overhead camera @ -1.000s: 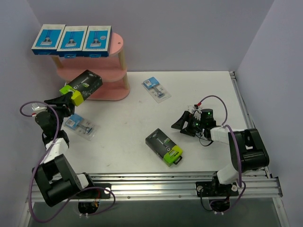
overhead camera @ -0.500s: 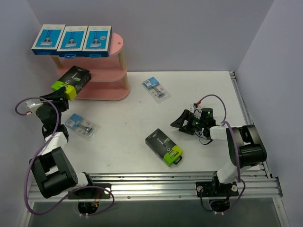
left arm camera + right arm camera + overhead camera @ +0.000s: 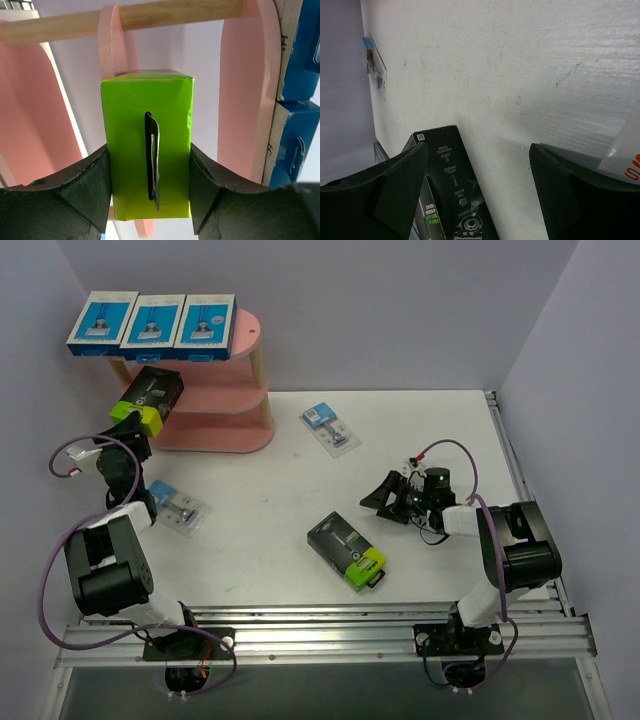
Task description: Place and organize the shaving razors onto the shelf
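Observation:
The pink shelf [image 3: 235, 410] stands at the back left, with three blue-and-white razor boxes [image 3: 152, 322] side by side on its top board. My left gripper [image 3: 133, 426] is shut on the lime-green end [image 3: 147, 145] of a black razor box [image 3: 150, 395], held at the shelf's left end; its far end points between the pink boards [image 3: 240, 90]. A second black box [image 3: 346, 550] lies flat mid-table. My right gripper [image 3: 378, 500] rests open on the table to that box's right, empty, with the box [image 3: 452, 190] near its left finger.
Two clear blister packs lie on the table: one [image 3: 330, 428] right of the shelf, one [image 3: 172, 505] beside the left arm. A wooden post [image 3: 150, 15] crosses above the held box. Purple walls close in on the left, back and right.
My left arm has swung the black box left and up, from in front of the shelf's lower board to its left end. The right gripper has hardly moved.

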Controlling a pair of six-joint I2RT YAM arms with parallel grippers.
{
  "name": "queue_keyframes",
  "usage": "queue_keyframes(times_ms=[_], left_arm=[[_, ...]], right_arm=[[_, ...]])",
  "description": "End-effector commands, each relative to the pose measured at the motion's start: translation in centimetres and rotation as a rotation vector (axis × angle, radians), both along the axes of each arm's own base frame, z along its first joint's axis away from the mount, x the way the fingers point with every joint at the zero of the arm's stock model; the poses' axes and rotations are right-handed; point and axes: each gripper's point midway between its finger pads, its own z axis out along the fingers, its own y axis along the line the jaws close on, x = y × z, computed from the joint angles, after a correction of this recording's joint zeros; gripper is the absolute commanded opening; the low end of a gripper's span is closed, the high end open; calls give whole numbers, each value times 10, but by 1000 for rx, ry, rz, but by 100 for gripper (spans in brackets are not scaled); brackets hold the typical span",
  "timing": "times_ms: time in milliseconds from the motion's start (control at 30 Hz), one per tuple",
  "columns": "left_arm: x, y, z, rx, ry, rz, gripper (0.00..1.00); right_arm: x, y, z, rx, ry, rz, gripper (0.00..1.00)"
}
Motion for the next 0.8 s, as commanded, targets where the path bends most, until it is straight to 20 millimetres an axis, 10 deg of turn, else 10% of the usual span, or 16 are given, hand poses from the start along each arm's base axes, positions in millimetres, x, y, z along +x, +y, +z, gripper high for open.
queue_keyframes(times_ms=[0, 767], left_arm=[[6, 12, 49, 48, -168, 86, 2], [60, 27, 35, 4, -231, 109, 2]], right_arm=[[-4, -6, -20, -33, 60, -11, 78], [-5, -6, -30, -33, 91, -7, 77]])
